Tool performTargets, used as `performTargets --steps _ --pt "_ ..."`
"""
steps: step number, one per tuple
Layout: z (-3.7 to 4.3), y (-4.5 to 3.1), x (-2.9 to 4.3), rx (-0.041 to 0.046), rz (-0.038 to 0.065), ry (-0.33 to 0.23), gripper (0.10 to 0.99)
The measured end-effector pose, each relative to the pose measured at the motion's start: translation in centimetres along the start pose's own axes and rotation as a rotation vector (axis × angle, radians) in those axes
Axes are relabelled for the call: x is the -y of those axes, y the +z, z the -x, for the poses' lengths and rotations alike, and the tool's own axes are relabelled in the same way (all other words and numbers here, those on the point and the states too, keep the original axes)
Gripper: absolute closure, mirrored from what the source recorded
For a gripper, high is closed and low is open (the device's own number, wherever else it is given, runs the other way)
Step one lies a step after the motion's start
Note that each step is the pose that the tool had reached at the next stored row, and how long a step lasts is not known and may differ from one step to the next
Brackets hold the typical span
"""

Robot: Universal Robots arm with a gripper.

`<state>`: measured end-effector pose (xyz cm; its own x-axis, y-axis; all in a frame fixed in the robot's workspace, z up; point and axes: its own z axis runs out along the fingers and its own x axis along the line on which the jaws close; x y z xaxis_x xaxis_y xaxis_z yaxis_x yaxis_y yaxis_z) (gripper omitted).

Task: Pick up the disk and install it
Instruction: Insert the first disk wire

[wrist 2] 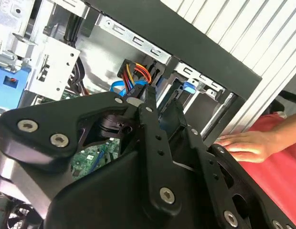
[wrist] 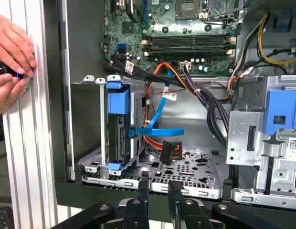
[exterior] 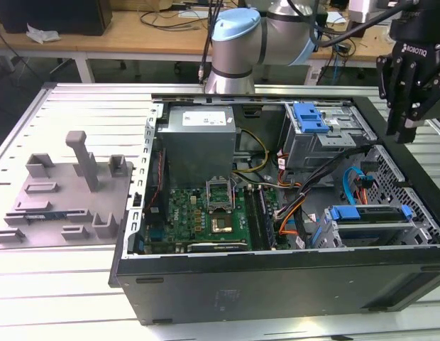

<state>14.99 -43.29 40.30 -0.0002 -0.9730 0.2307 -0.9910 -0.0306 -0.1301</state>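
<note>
The disk, silver with a bright blue bracket, sits in the drive cage at the corner of the open computer case on the exterior view's right. In the first wrist view the disk stands on edge in the cage's inner slot, with a blue cable and orange wires beside it. My gripper hangs above the case's wall on that side, clear of the disk. Its fingers stand a narrow gap apart with nothing between them, and the gripper is also in the second wrist view.
A person's hand rests on the slatted table just outside the case wall, near the cage. Inside the case are a grey power supply, the motherboard and an upper bay with a blue latch. A grey fixture lies at the exterior view's left.
</note>
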Motion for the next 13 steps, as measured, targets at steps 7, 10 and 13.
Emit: performTargets --steps 7,10,13 --pt "0.39 1.34 -0.22 -0.0123 0.021 0.088 0.773" --pt "0.96 1.64 -0.25 -0.0214 0.022 0.091 0.773" --pt "2.06 1.73 -0.26 -0.0397 0.021 0.088 0.773"
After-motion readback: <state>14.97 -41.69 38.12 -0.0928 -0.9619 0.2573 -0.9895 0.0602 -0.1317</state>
